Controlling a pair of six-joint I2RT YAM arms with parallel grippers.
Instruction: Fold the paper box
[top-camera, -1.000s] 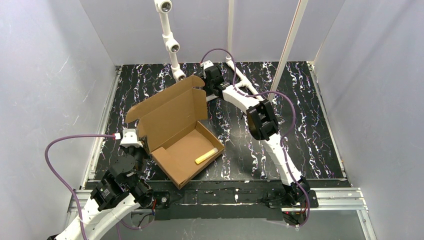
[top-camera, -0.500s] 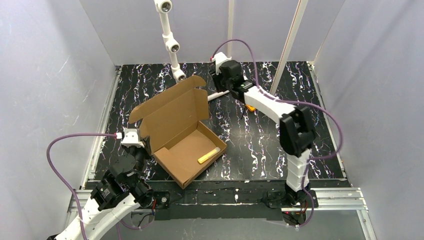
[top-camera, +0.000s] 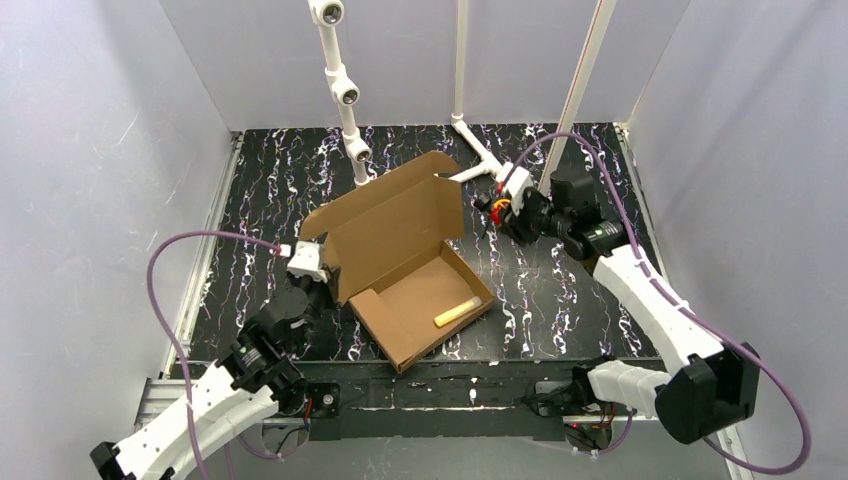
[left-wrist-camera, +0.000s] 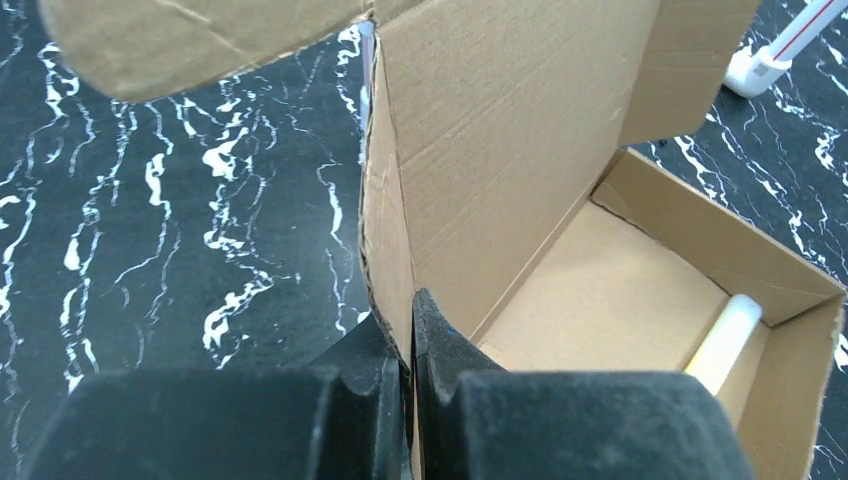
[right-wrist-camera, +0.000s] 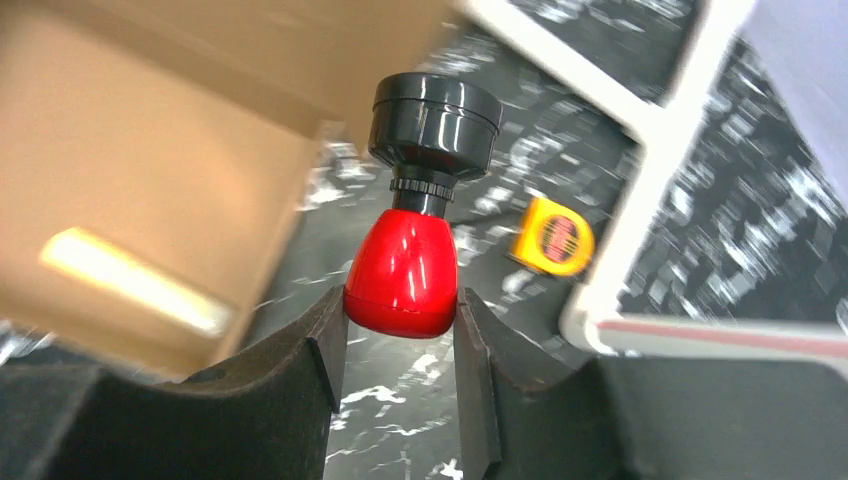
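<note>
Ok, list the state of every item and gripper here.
paper box: open, lid standing up.
pale stick: lying flat inside the box.
red bottle: black cap on, gripped by its body.
left gripper: shut on the paper box's edge.
right gripper: shut on the red bottle.

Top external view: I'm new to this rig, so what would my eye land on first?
The open plain brown corrugated cardboard box stands centre-frame with its lid upright, a pale yellow stick lying inside. The left tool pinches the box's left edge, while the right tool, off to the box's right, grips a glossy red bulb with a black cap.
</note>
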